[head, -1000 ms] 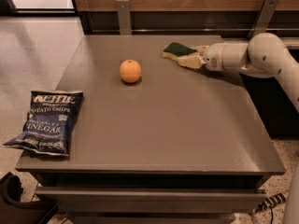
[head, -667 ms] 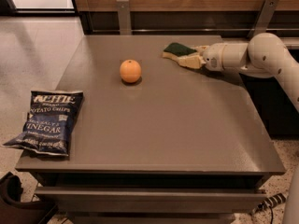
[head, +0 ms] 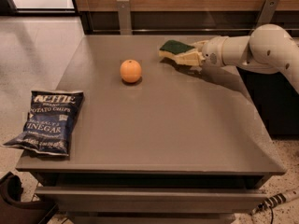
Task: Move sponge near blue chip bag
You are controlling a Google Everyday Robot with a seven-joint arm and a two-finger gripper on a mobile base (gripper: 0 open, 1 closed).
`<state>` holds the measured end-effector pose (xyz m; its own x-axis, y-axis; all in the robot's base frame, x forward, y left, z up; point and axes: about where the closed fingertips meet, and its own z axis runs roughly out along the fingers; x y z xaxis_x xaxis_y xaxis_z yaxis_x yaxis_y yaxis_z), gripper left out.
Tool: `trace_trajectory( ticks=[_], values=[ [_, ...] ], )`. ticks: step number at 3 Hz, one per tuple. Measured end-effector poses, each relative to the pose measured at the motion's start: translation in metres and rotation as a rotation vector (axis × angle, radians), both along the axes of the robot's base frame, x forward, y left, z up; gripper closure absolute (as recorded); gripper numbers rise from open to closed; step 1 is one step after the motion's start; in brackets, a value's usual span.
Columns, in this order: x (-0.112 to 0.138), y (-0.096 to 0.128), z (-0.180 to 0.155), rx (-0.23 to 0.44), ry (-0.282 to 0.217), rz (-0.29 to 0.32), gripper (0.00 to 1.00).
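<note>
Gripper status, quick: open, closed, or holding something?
Gripper: at the right end of the sponge, far from the blue chip bag; closed, holding the sponge.

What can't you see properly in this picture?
Camera view:
- sponge: right end hidden by the gripper, at the far right of the table.
- blue chip bag: smallest print too blurry to read.
- arm: cut off by the picture's right edge.

the grey table [head: 187, 139] carries the blue chip bag [head: 46, 121] near-left and an orange [head: 131, 71] farther back; the gripper [head: 194, 58] holds the sponge [head: 174, 47] far right.
</note>
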<state>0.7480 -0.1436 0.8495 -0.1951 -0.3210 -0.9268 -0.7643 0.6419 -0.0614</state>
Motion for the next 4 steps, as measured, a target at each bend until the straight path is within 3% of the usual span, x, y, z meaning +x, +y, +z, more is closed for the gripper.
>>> trace_trajectory(
  ticks=[1,2,4],
  values=[
    [0.000,0.000,0.000,0.000,0.000,0.001,1.00],
    [-0.012,-0.008,0.026,-0.029,-0.028,-0.025,1.00],
    [-0.050,-0.019,0.063,-0.083,-0.066,-0.052,1.00]
  ],
)
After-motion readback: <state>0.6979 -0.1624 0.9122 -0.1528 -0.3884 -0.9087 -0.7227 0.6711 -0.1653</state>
